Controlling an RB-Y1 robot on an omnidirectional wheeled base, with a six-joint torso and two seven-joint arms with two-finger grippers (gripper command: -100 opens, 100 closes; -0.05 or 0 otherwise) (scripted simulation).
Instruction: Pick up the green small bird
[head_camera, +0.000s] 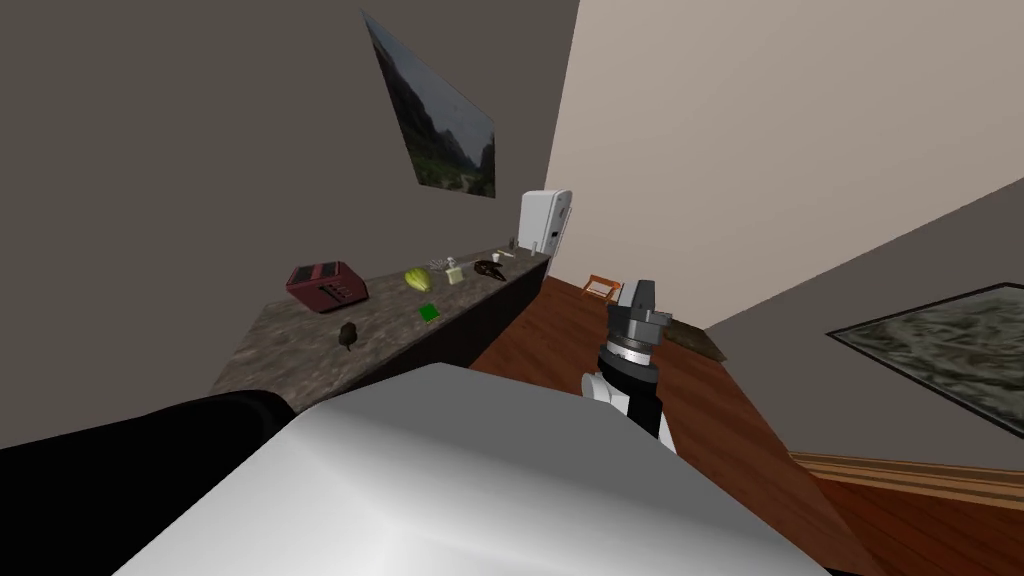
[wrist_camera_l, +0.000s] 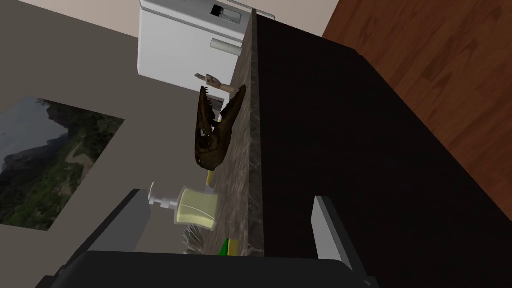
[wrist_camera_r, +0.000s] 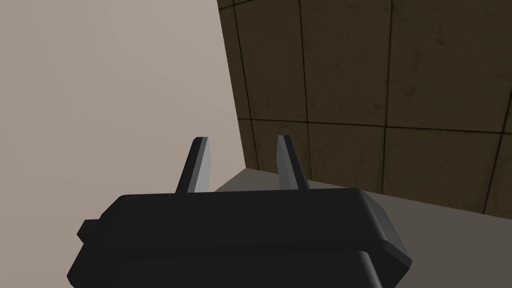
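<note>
The green small bird (head_camera: 418, 278) sits untouched on the stone-patterned tabletop (head_camera: 300, 340), in its far half, right of a red toaster (head_camera: 327, 287) and just left of a soap dispenser (head_camera: 453, 272). From here it reads as a yellow-green lump. A flat green pad (head_camera: 429, 313) lies nearer, by the tabletop's front edge, and a small dark figure (head_camera: 348, 336) sits nearer again.

The left gripper (wrist_camera_l: 228, 196), fingers spread wide and holding nothing, looks along that front edge from beside the black cabinet front (wrist_camera_l: 375, 165). The soap dispenser and a dark skull (wrist_camera_l: 215, 130) stand ahead of it, with a white appliance (wrist_camera_l: 190, 45) at the far end.

The right gripper (head_camera: 640, 292) hangs over the wood floor (head_camera: 550, 335), well apart from the tabletop, its 2 fingers narrowly parted on nothing.

By this showing the task is at its start: no contact has been made. The reach to the bird, the closing on it and the lift are all left to do.
</note>
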